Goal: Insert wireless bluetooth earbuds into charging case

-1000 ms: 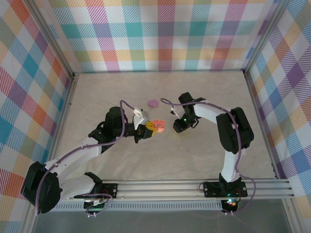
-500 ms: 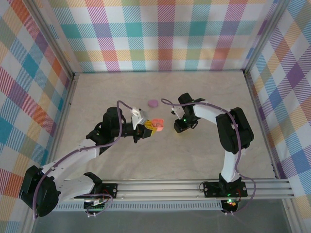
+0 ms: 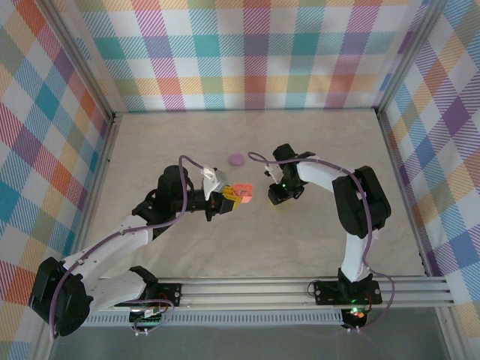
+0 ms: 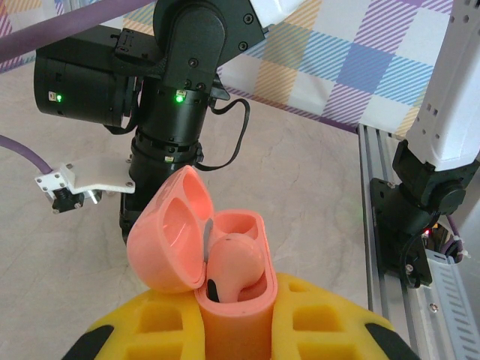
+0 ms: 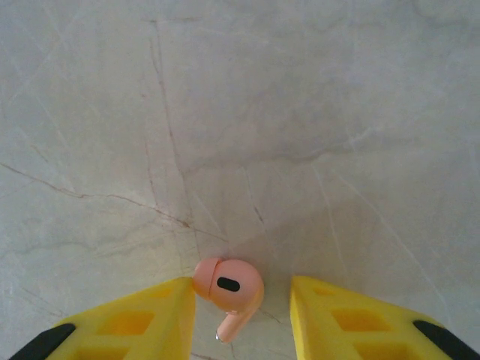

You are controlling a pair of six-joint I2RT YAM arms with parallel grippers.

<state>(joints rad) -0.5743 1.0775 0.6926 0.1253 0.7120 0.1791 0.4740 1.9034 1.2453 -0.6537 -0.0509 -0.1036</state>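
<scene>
Left pincer (image 4: 237,334): pinching the orange-pink charging case (image 4: 180,240), lid open.
Seated earbud (image 4: 237,259): inside that case.
Right pincer (image 5: 241,319): spread, low over the table (image 5: 300,112).
Loose earbud (image 5: 229,288): on the table between its fingers, against one.

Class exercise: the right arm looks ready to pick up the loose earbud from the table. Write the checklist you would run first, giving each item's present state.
1. The right gripper is open: ok.
2. The loose earbud lies between its fingers: ok, though nearer one finger than the other.
3. The left gripper is clamped on the orange-pink case: ok.
4. The lid is swung open: ok.
5. The far slot looks free: ok; the near one already holds the seated earbud.
6. The loose earbud matches the free slot's shape: cannot tell.
</scene>
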